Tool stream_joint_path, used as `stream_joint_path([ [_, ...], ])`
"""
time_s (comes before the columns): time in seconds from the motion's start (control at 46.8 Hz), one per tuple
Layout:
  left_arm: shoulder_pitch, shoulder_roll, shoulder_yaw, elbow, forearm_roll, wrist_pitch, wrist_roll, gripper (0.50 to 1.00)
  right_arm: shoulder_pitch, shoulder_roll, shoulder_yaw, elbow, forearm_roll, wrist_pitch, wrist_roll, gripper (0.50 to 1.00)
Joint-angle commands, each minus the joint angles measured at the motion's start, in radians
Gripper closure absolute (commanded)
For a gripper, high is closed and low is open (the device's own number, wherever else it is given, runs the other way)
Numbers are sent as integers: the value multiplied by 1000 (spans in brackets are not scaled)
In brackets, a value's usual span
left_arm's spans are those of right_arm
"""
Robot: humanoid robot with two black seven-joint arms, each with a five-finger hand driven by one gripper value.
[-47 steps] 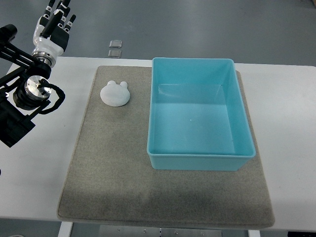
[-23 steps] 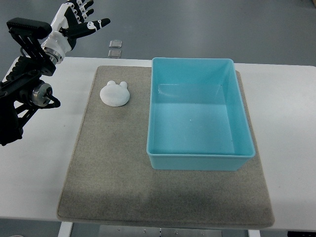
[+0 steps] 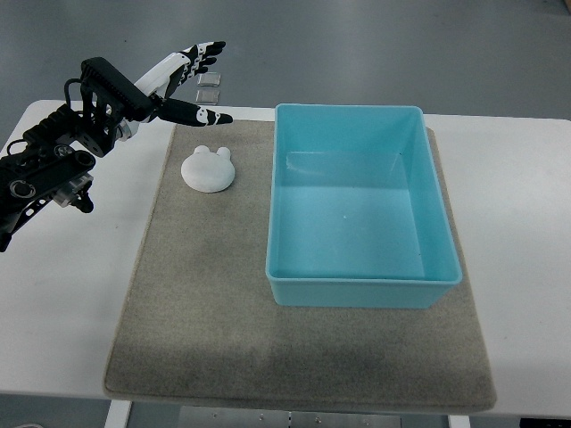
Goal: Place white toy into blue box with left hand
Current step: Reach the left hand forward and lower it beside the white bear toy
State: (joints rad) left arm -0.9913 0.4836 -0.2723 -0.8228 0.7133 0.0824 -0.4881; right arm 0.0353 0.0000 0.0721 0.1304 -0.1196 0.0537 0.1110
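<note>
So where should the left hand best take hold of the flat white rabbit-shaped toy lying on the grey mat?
Probably from above, across the round body of the flat white rabbit-shaped toy, below its two small ears. It lies flat on the grey felt mat, so its sides are low, and the fingers must pinch its rim. The open left hand already hovers just behind it; the light blue plastic box stands clear at the right.

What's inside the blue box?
Nothing. The blue box shows only its bare floor. The white toy lies outside on the grey mat. The box's near wall hides just a thin strip of floor.
</note>
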Motion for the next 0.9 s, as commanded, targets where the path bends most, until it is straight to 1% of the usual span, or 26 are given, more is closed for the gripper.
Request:
stream_joint_path([
  [0.0,-6,24,5,-7,50,23,-1,506,0,0,0,0,0,0,-1,564],
  [0.15,-6,58,5,-10,225,23,0,508,0,0,0,0,0,0,1,564],
  [0.257,-7,95,7,-13,285,19,0,508,0,0,0,0,0,0,-1,564],
  [0.428,-3,161,7,-47,386,-41,0,508,0,0,0,0,0,0,-1,564],
  [0.534,-4,190,8,-56,399,-79,0,508,0,0,0,0,0,0,-1,564],
  [0.62,-7,191,39,-55,400,-101,0,508,0,0,0,0,0,0,-1,564],
  [0.876,-29,191,148,-55,400,-102,0,512,0,0,0,0,0,0,1,564],
])
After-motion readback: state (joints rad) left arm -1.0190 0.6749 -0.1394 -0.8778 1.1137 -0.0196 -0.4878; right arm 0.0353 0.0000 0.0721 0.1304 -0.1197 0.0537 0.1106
